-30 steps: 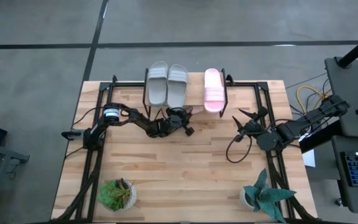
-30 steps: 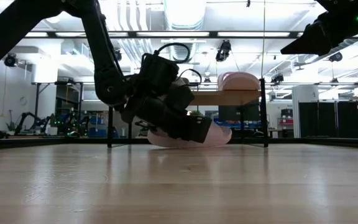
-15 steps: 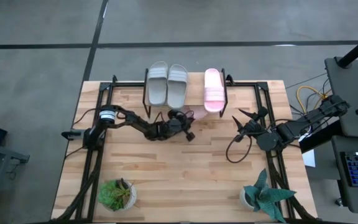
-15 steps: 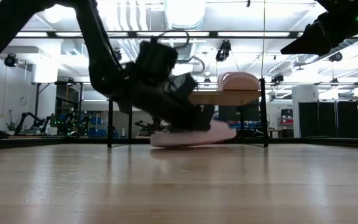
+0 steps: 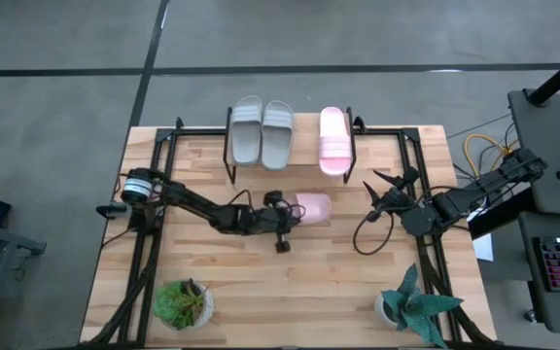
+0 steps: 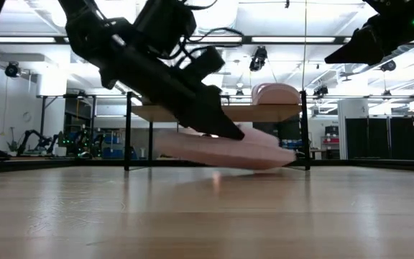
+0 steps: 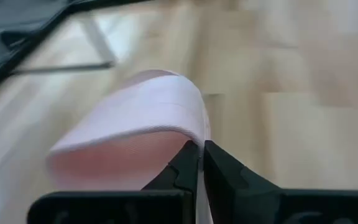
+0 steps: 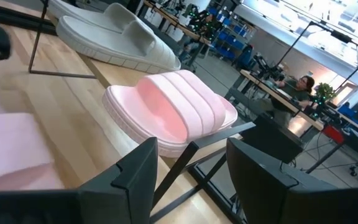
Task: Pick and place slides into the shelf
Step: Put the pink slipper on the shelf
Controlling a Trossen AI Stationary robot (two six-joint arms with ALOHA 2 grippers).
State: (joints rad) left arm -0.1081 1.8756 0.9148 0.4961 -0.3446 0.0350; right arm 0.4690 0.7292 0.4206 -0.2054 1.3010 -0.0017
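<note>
Two pale grey slides (image 5: 261, 131) and one pink slide (image 5: 333, 141) lie on top of the shelf (image 5: 305, 131) at the table's far edge. The second pink slide (image 5: 311, 207) is in front of the shelf, near the table's middle. My left gripper (image 5: 285, 212) is shut on it and reaches in from the table's left. In the low view this slide (image 6: 221, 151) is tilted below the gripper (image 6: 218, 126). My right gripper (image 5: 382, 190) waits open over the table's right side, touching nothing. My left gripper pinches the pink slide's ribbed strap at its edge (image 7: 190, 138) between its two fingers (image 7: 182, 167). It slants down from the table's left. The slide hangs tilted, its far end (image 6: 279, 157) low by the tabletop; I cannot tell if that end touches.
Two potted plants stand near the near edge, one left (image 5: 183, 303) and one right (image 5: 411, 306). Black frame rails (image 5: 158, 156) run along the table's sides. A loop of cable (image 5: 367, 233) hangs by the right arm. Bare wood (image 5: 290, 282) lies between the plants.
My left gripper has drawn back from under the shelf toward the near edge and risen, shut throughout. The pink slide came with it out from beneath the shelf and now sits tilted in front of it, closer to the table's near edge.
</note>
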